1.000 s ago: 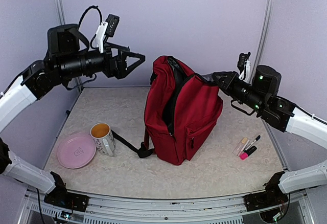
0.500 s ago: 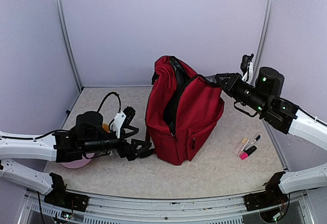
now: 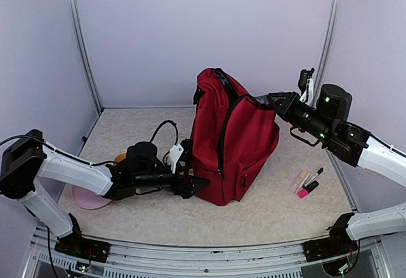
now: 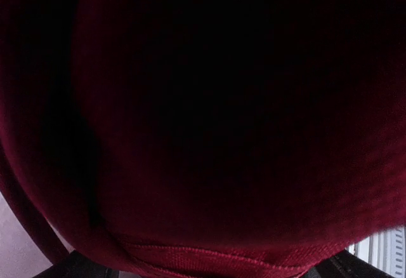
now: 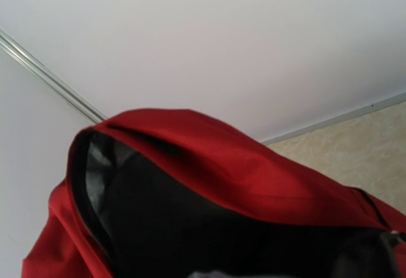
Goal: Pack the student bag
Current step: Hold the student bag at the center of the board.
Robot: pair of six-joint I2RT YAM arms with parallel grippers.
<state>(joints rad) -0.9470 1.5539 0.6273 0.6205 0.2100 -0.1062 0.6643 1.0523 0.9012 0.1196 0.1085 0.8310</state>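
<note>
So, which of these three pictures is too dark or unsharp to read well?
Left wrist view: nearly black, the large dark red fabric backpack fills it, only a seam legible. Right wrist view: bright, but the backpack's open top is soft, slightly blurred. Top view: evenly lit, sharp; the thin metal wall posts lean, lens distortion.

Left arm [image 3: 70, 169]: white tubular links joined by black cylindrical joint housings, with an all-black forward section. A black cable [image 3: 162, 127] loops above its wrist, next to a white bracket [image 3: 175, 156]. Left gripper [image 3: 198, 183]: black, angular.

Right arm [image 3: 380, 156]: same white links, with black housings carrying small green indicator lights [image 3: 326, 99]. A white bracket with a black camera module [image 3: 307, 82] sits on its wrist, and a thin black wire [image 3: 298, 139] runs beneath. Right gripper [image 3: 268, 98]: black.

Both arms end in black base blocks [image 3: 322, 250].
</note>
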